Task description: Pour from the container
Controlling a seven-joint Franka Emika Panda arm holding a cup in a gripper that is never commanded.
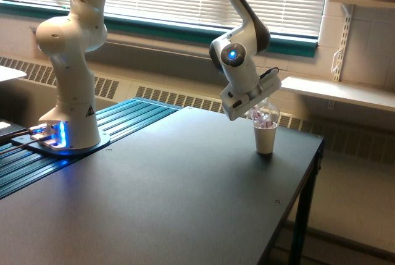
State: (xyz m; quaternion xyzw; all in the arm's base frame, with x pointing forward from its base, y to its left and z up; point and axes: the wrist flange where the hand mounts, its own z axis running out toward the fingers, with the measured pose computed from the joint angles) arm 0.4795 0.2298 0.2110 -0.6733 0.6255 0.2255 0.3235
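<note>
Table (173,203): dark, flat top, filling the near part of the exterior view; bare apart from the items listed below.
Arm base (65,135): mounted at the exterior view's left on a ribbed blue plate, blue light lit.
Paper cup (265,138): white, upright, near the table's far edge toward the exterior view's right; open mouth facing up.
Glass (265,114): clear, rounded; held tilted directly above the paper cup, just over its rim; contact with the rim could not be told. Small pinkish contents visible inside.
Gripper (256,109): angled slightly upward, closed around the glass; finger detail too small to confirm further.
Step in hand: judged as the pouring phase, glass tipped over the cup, transfer apparently incomplete with contents visible in the glass.
Next move: judged to call for further wrist rotation, mouth kept centred over the cup, no contact that could tip the light cup.
Background: radiator grille, window blinds and wall shelf beyond the table.
</note>
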